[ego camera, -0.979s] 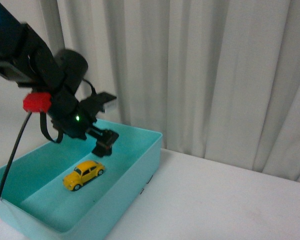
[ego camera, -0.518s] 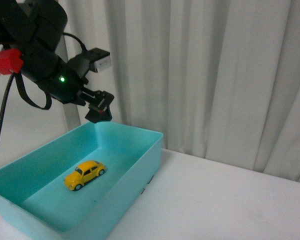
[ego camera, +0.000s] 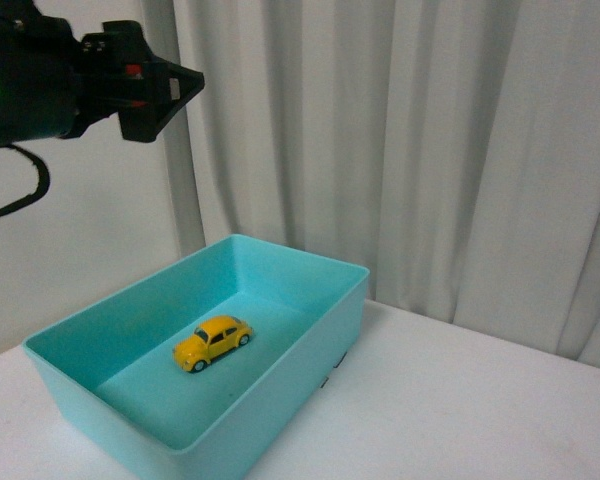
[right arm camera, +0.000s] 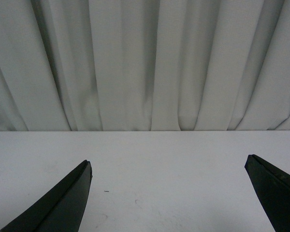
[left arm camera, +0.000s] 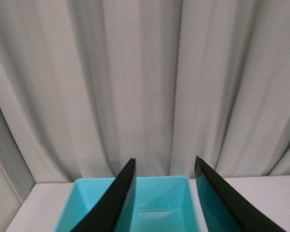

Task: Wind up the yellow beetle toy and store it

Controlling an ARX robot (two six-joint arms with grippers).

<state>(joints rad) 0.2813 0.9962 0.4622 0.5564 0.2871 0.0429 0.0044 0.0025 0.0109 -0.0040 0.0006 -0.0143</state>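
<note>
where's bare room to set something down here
The white table between the bin and the curtain is bare. Inside the bin, floor is free on both sides of the beetle toy, which sits mid-floor.

A: What does the left arm (ego camera: 40,90) look like in the front view, upper left of the frame?

B: Bulky matte black housing with one small green light glowing near the frame's left edge. A black cable (ego camera: 20,195) loops below it. Its left claw (ego camera: 180,85) is a dark block tapering to a point, with a tiny red mark.

A: And in the wrist views?

B: The left claw's fingers (left arm camera: 117,200) are slim black blades narrowing to tips. The right claw's fingers (right arm camera: 63,200) are similar, black and wedge-shaped.
</note>
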